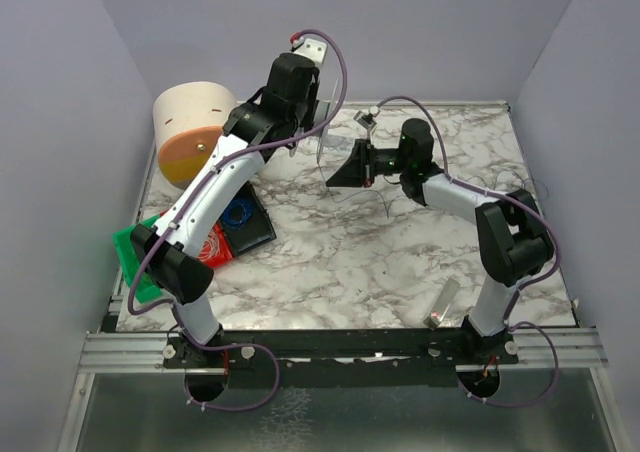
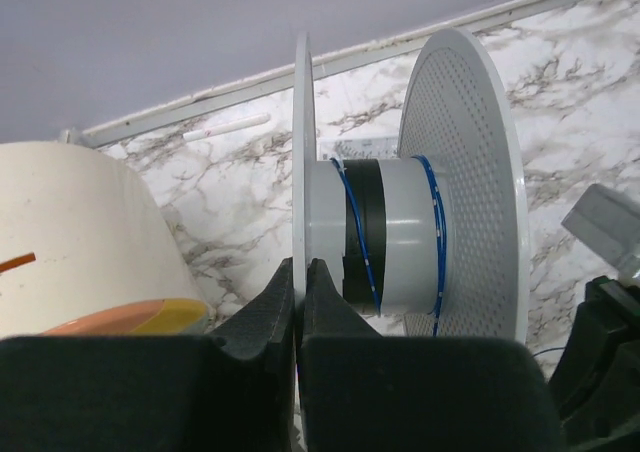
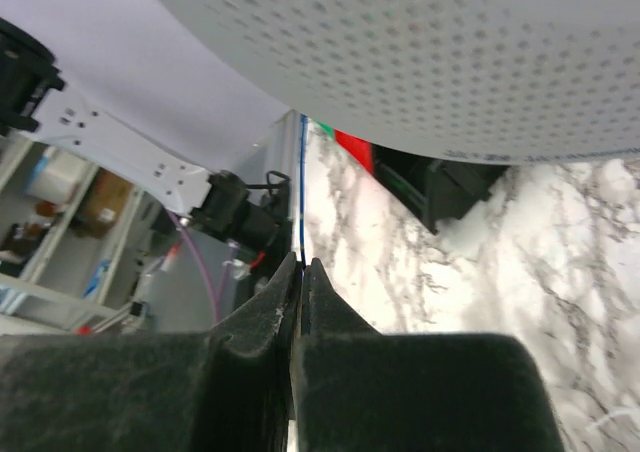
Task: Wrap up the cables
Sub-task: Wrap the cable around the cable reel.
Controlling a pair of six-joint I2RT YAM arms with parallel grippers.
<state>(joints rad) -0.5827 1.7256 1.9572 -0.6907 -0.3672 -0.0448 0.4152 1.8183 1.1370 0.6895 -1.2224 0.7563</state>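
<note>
The cable [image 2: 352, 222] is a very thin blue wire, and we see a few turns of it lying around the grey hub of a white spool [image 2: 400, 237], crossing a dark band there. From the right wrist we follow one strand of it [image 3: 302, 192] running straight up out of the right gripper [image 3: 300, 272], whose jaws are pressed together and pinch that strand. The left gripper [image 2: 300, 272] has its jaws closed on the thin edge of the spool's near flange and holds the spool above the marble worktop [image 1: 380, 252], its axle lying sideways. The perforated far flange [image 3: 420, 52] fills the top of the right wrist view and hides what lies behind it. Just left of the spool stands a cream drum with an orange face [image 1: 190, 122]. Nearer the left arm's base lie a green tray [image 1: 130, 252], a red object [image 1: 212, 244] and a black tray with a blue coil [image 1: 240, 215], all partly covered by the left arm. A small clear piece [image 1: 443, 305] lies near the right base.
</note>
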